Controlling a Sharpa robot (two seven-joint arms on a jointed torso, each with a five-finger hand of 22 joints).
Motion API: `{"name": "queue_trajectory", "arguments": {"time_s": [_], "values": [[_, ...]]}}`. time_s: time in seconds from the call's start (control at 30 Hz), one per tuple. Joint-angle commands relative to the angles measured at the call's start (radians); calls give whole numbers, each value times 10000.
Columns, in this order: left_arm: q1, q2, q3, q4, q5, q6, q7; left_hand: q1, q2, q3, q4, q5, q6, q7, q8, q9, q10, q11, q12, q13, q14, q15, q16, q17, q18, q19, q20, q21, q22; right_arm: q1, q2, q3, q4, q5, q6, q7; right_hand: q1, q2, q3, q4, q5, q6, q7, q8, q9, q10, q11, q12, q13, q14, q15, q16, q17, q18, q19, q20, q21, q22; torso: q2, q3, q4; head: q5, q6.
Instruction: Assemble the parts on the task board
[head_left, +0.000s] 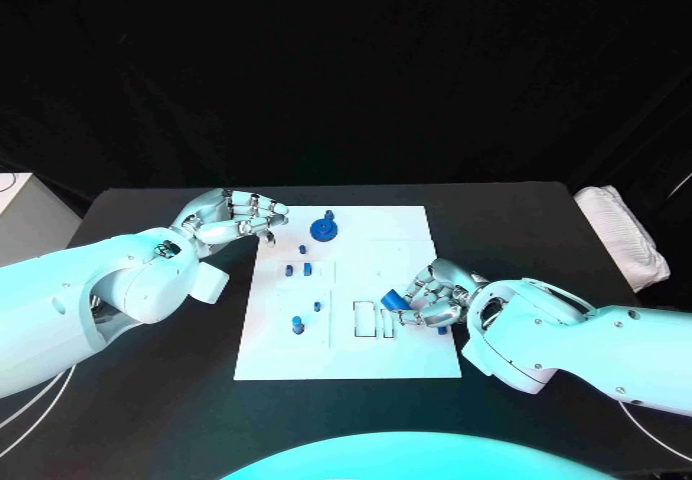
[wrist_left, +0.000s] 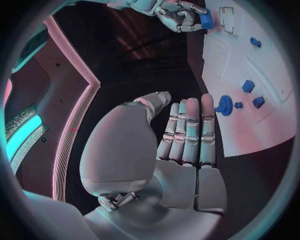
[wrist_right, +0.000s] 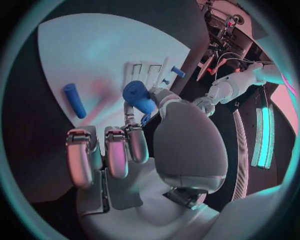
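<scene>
The white task board lies mid-table. My right hand hovers over its right edge and pinches a blue cylinder part between thumb and finger; the right wrist view shows that part in the hand. Another blue cylinder lies loose on the board. A blue gear stands near the far edge, with small blue pieces and a peg on the left half. My left hand holds nothing beside the board's far left corner, its fingers partly open.
Rectangular slots sit in the board just left of my right hand. A white folded cloth lies at the table's right edge, and a white box stands off the left edge. Black table surrounds the board.
</scene>
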Motion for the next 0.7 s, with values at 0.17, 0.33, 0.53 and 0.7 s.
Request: {"name": "queue_trajectory", "arguments": {"time_s": [0.17, 0.33, 0.53, 0.7], "values": [[1, 36, 6, 36, 22, 157, 51, -6, 65, -63, -4, 51, -4, 50, -27, -14, -9, 45, -44, -14, 49, 30, -63, 0, 127, 68, 21, -61, -14, -59, 585, -1, -274, 1142, 36, 202, -637, 179, -148, 35, -704, 228, -208, 95, 174, 303, -51, -45, 1486, 1041, -74, 63, 2630, -66, 1046, -74, 52, 2629, 14, 7, 18, -20, -21], [1, 40, 6, 40, 23, 176, 46, -6, 65, -63, -4, 51, -4, 50, -27, -14, -9, 45, -44, -14, 49, 30, -63, 0, 127, 68, 21, -61, -14, -114, 871, -2, -448, 1328, 46, 225, -841, 275, -283, 45, -1037, 275, -233, 163, 214, 331, -69, -11, 1526, 1041, -87, 63, 2630, -66, 1046, -82, 52, 2629, 6, 3, 27, 35, -42], [2, 37, 6, 42, 24, 182, 41, -2, 68, -63, -6, 52, 1, 49, -24, -13, -9, 45, -50, -14, 45, 29, -64, 0, 128, 68, 20, -65, -16, -136, 1053, -1, -501, 1397, 23, 256, -890, 299, -321, 45, -1108, 283, -240, 179, 224, 337, -75, -5, 1535, 1041, -92, 63, 2630, -66, 1046, -85, 52, 2629, 12, 4, 11, 65, -62], [2, 31, 6, 45, 24, 184, 36, -2, 68, -63, -6, 52, 1, 49, -24, -13, -9, 45, -50, -14, 45, 29, -64, 0, 128, 68, 20, -65, -16, -141, 1102, -1, -553, 1359, 72, 248, -903, 310, -330, 45, -1128, 287, -244, 184, 227, 338, -77, -5, 1536, 1041, -93, 63, 2630, -66, 1046, -86, 52, 2629, 7, 6, -1, 83, -73]]}}
